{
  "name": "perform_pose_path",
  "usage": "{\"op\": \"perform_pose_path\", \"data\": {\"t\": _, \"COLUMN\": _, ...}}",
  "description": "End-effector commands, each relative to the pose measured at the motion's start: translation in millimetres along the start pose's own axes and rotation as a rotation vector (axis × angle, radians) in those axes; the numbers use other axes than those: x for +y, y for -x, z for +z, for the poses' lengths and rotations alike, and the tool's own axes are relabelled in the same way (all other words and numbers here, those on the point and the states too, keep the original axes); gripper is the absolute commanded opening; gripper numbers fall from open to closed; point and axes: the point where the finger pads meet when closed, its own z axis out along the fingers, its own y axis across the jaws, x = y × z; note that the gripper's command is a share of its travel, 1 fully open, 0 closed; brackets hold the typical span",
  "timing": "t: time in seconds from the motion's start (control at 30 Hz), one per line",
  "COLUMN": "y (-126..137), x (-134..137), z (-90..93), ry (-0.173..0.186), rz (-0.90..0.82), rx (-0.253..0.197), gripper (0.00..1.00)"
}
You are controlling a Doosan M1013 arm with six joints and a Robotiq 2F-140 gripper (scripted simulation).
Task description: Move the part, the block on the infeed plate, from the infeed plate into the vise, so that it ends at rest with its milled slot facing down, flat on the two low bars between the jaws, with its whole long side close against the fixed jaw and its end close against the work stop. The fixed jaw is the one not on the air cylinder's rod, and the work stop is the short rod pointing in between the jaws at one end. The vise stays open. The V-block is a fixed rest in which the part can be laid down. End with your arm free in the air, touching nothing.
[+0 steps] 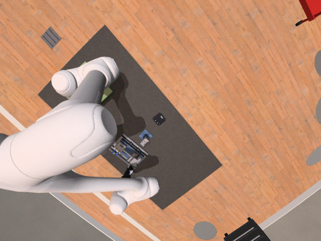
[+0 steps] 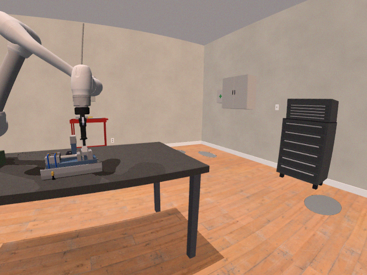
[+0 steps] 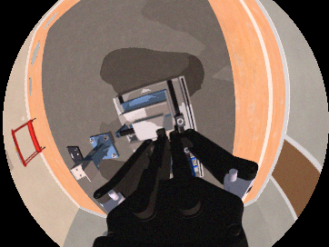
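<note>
Now the gripper [image 2: 84, 144] hangs fully closed and empty, pointing straight down over the vise [image 2: 71, 165]. Beside it sits the V-block [image 1: 145, 135] on the table [image 2: 154, 165].

Even light, soft shadows, fisheye-warped wrist view.

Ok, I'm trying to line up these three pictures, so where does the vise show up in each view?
Top: the vise is left of centre on the dark table, just beyond the end effector.
Exterior: the vise sits at the left on the table, under the shut end effector.
Wrist: the vise lies at centre, just past the fingertips.
Shared landmark: the red cart.
</note>
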Motion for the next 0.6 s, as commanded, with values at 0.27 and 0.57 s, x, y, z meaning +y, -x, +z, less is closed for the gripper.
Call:
{"op": "perform_pose_path", "data": {"t": 0.27, "y": 2.1, "x": -6.4, "z": 1.7, "ry": -0.003, "rz": 0.003, "rx": 0.000, "gripper": 0.00}}
{"op": "perform_pose_path", "data": {"t": 0.57, "y": 2.1, "x": -8.6, "z": 1.7, "ry": -0.003, "rz": 0.003, "rx": 0.000, "gripper": 0.00}}
